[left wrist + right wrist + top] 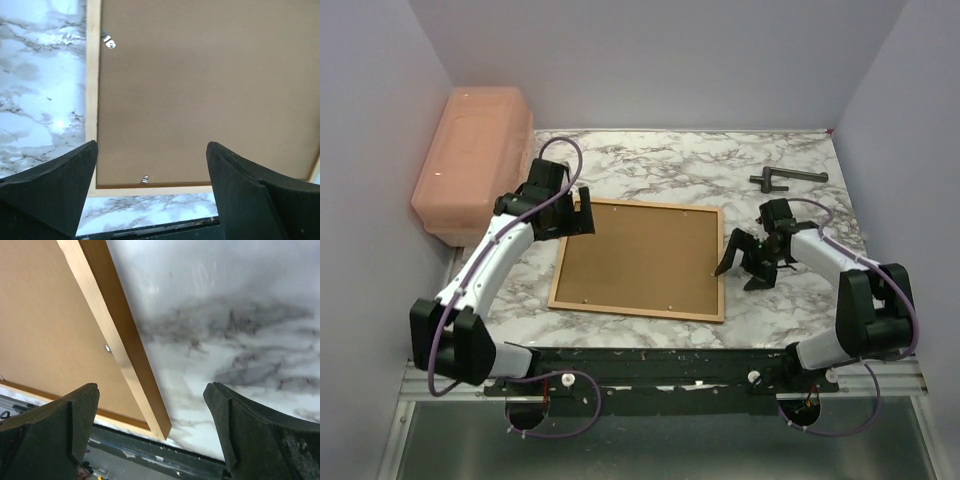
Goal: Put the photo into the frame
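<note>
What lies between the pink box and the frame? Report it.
Top view: the open left hand and its wrist, above the marble table, fill the stretch from pink box to frame.

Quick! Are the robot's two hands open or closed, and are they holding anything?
Left gripper: open, holding nothing, at the far-left corner of the frame.
Right gripper: open, holding nothing, beside the frame's right edge.

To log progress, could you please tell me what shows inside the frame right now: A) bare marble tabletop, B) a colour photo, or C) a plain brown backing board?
C: the frame surrounds a plain brown backing board; no print shows.
</note>
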